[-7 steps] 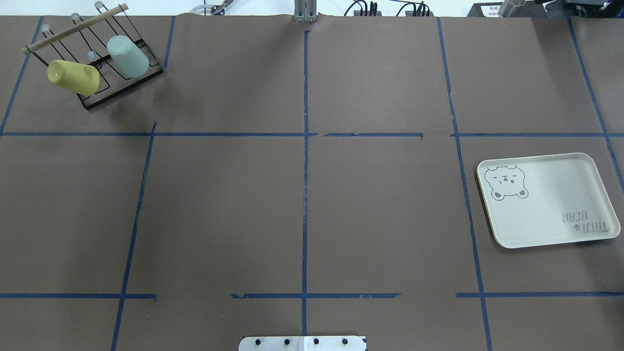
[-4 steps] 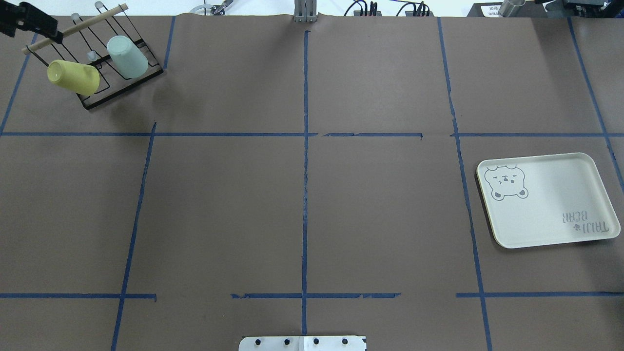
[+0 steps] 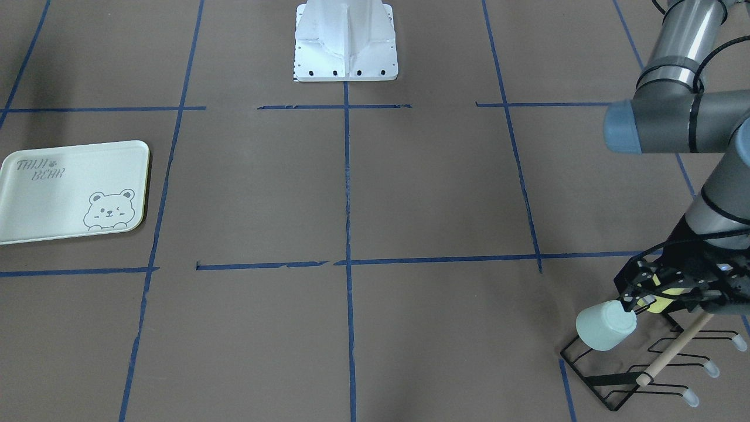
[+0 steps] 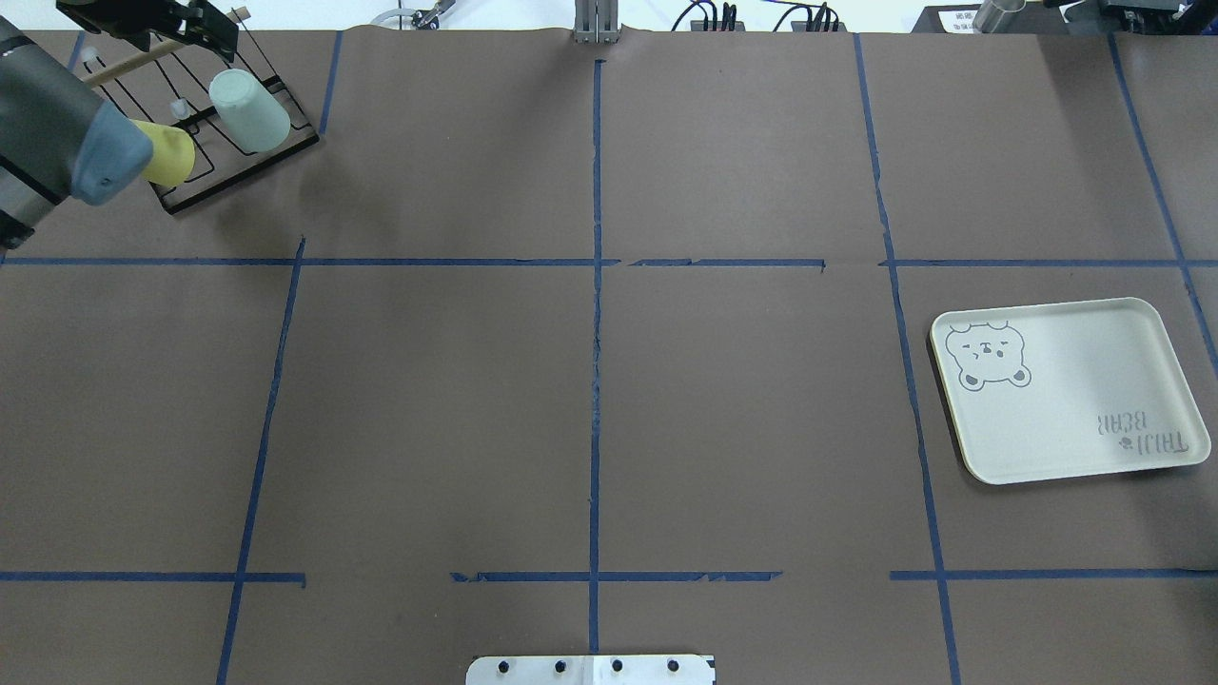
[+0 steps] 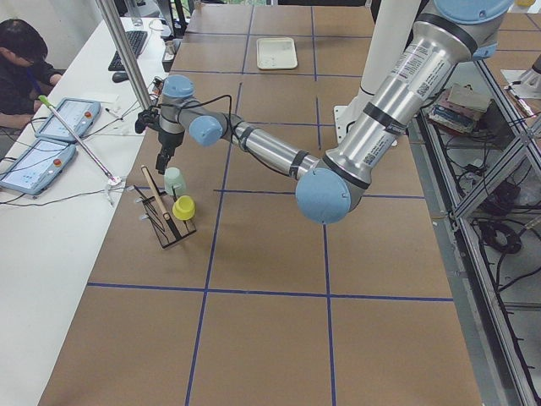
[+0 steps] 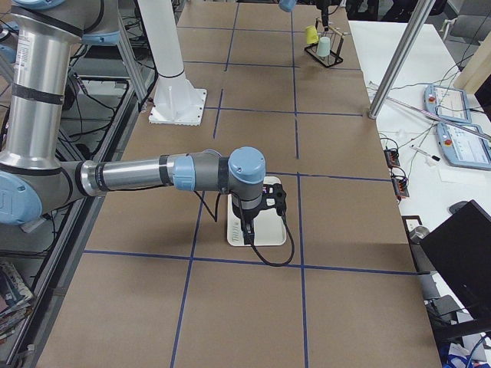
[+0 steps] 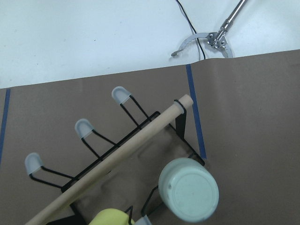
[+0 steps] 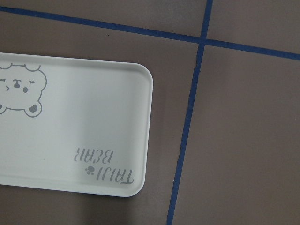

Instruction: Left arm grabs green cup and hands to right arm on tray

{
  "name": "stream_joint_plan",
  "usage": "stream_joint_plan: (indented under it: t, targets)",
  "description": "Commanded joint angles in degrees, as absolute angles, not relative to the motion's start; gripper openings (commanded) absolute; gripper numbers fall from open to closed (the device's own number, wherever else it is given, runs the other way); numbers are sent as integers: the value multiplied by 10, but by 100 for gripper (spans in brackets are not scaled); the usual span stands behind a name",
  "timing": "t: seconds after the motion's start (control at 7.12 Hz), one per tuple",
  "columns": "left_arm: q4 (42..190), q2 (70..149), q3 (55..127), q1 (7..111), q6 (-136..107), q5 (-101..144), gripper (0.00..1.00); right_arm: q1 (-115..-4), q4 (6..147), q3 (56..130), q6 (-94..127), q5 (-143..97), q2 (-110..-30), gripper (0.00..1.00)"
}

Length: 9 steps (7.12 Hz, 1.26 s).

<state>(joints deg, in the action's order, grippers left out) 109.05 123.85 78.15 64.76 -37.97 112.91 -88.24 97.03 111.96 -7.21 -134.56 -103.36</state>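
We find the small mint-green plastic cup (image 4: 249,111) upended on the black wire rack (image 4: 243,176), the left arm's black claw (image 4: 211,30) just above that rack, the right claw (image 6: 248,230) well apart from it; both claws are open

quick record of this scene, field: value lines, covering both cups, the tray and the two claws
green cup: on the wire rack, tilted, base up
yellow cup: same rack, beside the green cup, partly hidden by the left arm
left claw: over the rack, close to the green cup; open
right claw: over the tray; open
tray: holds no cup, far across the table from the rack
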Motion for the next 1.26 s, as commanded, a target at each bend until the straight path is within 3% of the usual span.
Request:
stream_joint_plan:
  t: [0.0, 0.84, 0.98, 1.12]
  targets:
    - [1121, 1243, 755, 613, -394, 1101, 100, -882, 970, 1119, -72, -1346, -1034, 100]
    - [1153, 1255, 696, 603, -406, 1099, 97, -882, 970, 1119, -72, -1346, -1034, 100]
    - [1151, 1258, 696, 603, -428, 1100, 67, -882, 970, 1119, -72, -1346, -1034, 100]
    - [1157, 1259, 698, 604, -428, 1100, 48, -882, 970, 1119, -72, -1346, -1034, 100]
